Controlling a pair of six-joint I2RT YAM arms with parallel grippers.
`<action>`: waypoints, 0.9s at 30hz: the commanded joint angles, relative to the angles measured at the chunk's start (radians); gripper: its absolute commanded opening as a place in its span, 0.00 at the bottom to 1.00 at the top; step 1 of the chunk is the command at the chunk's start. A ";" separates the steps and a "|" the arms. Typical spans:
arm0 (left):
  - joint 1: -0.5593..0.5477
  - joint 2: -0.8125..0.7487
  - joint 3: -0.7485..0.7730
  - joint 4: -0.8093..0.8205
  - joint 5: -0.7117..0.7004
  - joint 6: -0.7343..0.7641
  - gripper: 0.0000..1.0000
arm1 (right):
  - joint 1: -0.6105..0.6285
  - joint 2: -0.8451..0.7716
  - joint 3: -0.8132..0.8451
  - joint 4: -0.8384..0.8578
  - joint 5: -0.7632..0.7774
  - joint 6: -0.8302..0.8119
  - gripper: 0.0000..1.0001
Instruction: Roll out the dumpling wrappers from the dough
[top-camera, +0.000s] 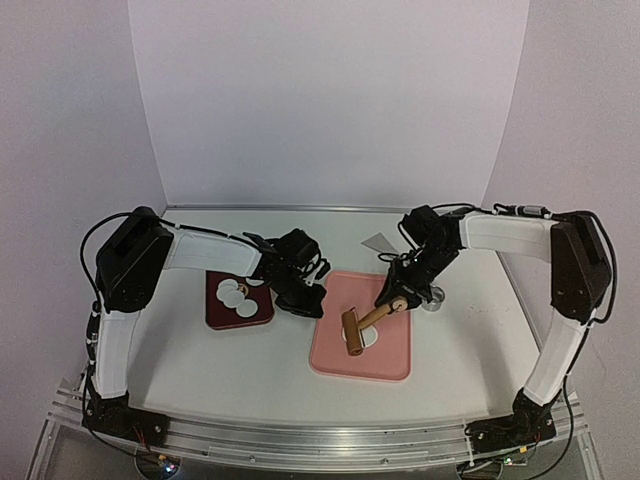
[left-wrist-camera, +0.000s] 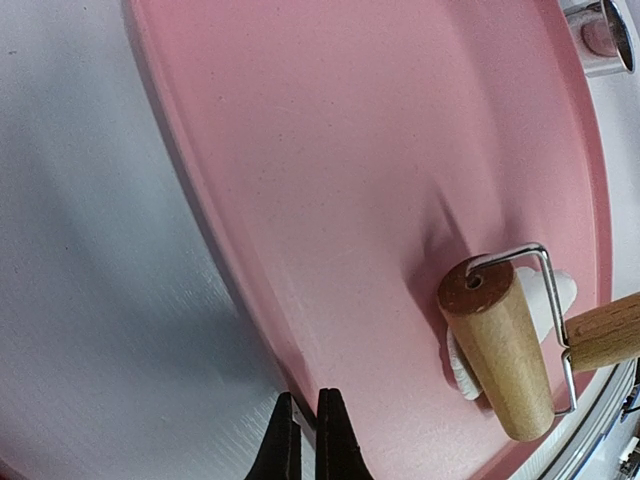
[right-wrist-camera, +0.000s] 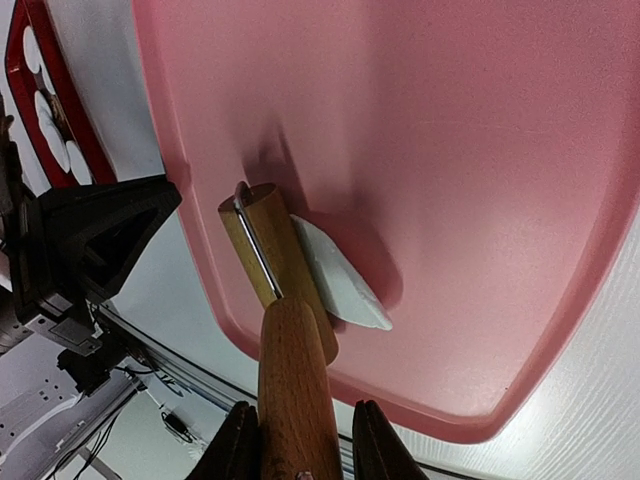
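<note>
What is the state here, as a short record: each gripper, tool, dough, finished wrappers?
left gripper: shut, tips at the pink tray edge
right gripper: shut on rolling pin handle
rolling pin: roller lying across the dough
dough: flattened white patch on pink tray, partly under roller
dumpling wrappers: round white discs on dark red tray, left of pink tray

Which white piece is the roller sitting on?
The flattened dough on the pink tray, partly under the wooden roller. The neat round wrappers lie apart on the dark red tray.
</note>
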 joint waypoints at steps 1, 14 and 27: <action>-0.006 -0.033 0.019 0.000 -0.007 -0.011 0.00 | -0.092 0.010 -0.157 -0.188 0.399 -0.030 0.00; -0.006 -0.038 0.010 0.006 -0.007 -0.019 0.00 | 0.002 0.098 -0.118 -0.158 0.350 0.004 0.00; -0.006 -0.049 0.001 0.003 -0.018 -0.022 0.00 | -0.129 -0.007 -0.213 -0.175 0.386 -0.051 0.00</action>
